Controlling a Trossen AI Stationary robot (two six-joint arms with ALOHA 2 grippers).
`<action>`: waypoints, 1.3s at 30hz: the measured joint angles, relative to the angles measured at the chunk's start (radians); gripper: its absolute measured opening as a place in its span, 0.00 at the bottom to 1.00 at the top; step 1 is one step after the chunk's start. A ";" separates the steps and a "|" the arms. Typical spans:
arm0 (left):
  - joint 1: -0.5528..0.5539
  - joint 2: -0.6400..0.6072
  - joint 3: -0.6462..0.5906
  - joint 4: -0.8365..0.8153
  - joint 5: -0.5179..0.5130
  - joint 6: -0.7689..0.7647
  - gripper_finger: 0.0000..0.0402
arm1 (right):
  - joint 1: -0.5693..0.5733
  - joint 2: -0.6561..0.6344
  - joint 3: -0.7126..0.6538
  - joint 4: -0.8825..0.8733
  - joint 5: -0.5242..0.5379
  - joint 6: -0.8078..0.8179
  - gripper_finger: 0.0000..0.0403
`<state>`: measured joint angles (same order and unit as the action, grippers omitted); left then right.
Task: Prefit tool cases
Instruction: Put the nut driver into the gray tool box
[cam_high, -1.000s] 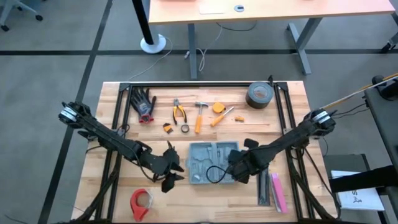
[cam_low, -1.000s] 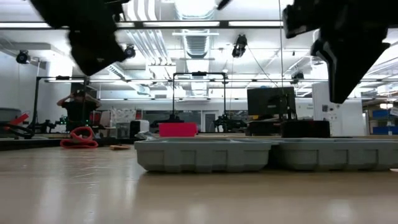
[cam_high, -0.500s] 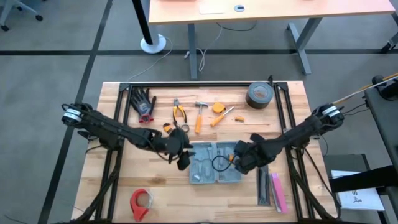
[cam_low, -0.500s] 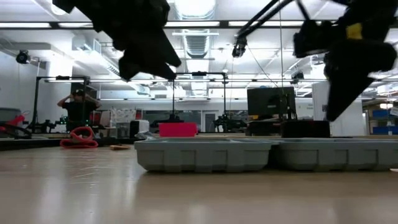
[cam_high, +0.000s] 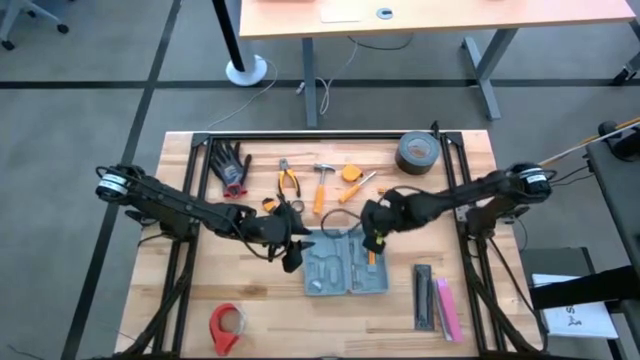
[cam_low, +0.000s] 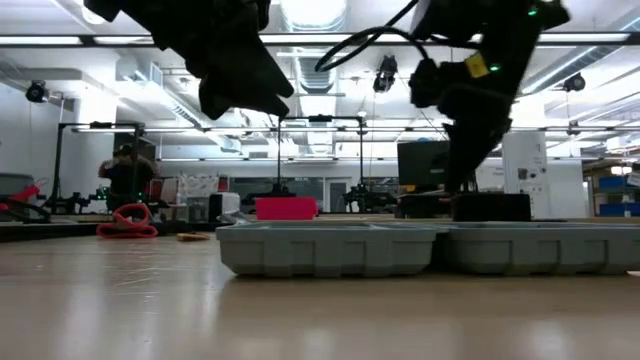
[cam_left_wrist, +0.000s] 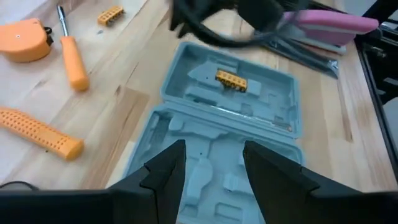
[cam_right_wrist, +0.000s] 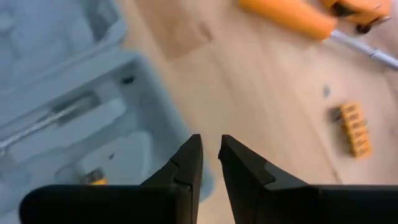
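The tool case (cam_high: 345, 264) lies open and flat on the wooden table, its grey moulded trays facing up; the low view shows it as a shallow grey tray (cam_low: 400, 250). A yellow bit holder (cam_left_wrist: 231, 79) lies in the right half. My left gripper (cam_high: 292, 252) hovers open over the case's left half (cam_left_wrist: 199, 168), touching nothing. My right gripper (cam_high: 374, 234) hangs above the case's far right corner (cam_right_wrist: 124, 81), pointing steeply down. Its fingers are almost together, with nothing between them (cam_right_wrist: 210, 155).
Along the far side lie black gloves (cam_high: 232, 165), pliers (cam_high: 289, 181), a hammer (cam_high: 321, 187), an orange tape measure (cam_high: 351, 172), a screwdriver (cam_high: 354, 189) and a duct tape roll (cam_high: 416, 153). Black and pink bars (cam_high: 436, 297) lie right of the case, a red tape dispenser (cam_high: 226, 326) near left.
My left gripper has swung from the near left of the case toward the far edge, up to the case's left half, then kept still. My right gripper has crossed from the case's near right part to its far right corner. The yellow bit holder now lies uncovered in the case.
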<state>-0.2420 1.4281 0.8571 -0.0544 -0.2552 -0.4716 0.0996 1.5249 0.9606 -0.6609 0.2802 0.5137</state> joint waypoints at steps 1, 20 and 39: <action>0.000 -0.002 -0.005 0.011 -0.001 0.004 0.42 | -0.017 0.000 0.006 0.000 0.000 -0.017 0.10; 0.008 -0.278 -0.285 0.298 -0.080 0.049 0.42 | -0.363 0.021 0.118 0.018 -0.196 -0.389 0.16; 0.031 -0.400 -0.385 0.305 -0.105 -0.050 0.42 | -0.422 0.260 0.353 -0.062 -0.329 -0.701 0.11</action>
<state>-0.2108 1.0279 0.4721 0.2505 -0.3603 -0.5216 -0.3222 1.7845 1.3135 -0.7232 -0.0488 -0.1873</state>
